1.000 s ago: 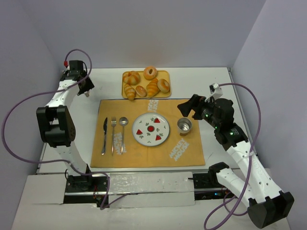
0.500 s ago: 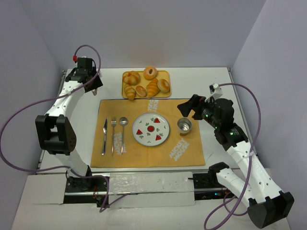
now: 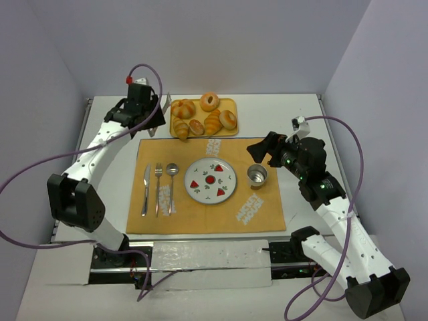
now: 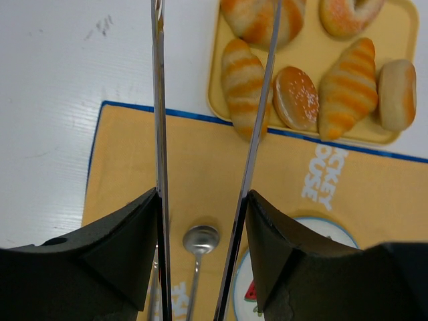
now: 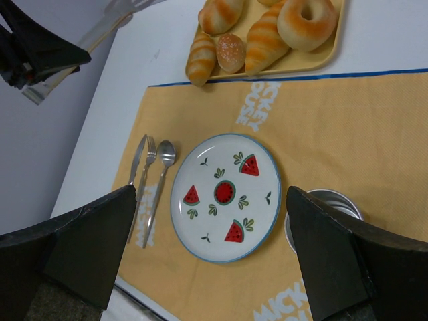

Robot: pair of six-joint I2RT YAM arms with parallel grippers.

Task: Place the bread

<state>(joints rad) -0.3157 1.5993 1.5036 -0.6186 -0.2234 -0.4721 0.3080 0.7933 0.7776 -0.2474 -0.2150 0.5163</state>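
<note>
My left claw holds metal tongs beside the tray; the bread lies inside it; right claw open, empty.

Left tool blade crosses bread; plate cut by wrist-view bottom edge.

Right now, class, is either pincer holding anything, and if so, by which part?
The left pincer holds metal tongs by their arms. The left pincer is above the mat, short of the croissant; the right pincer is open above the mat by the cup.
</note>
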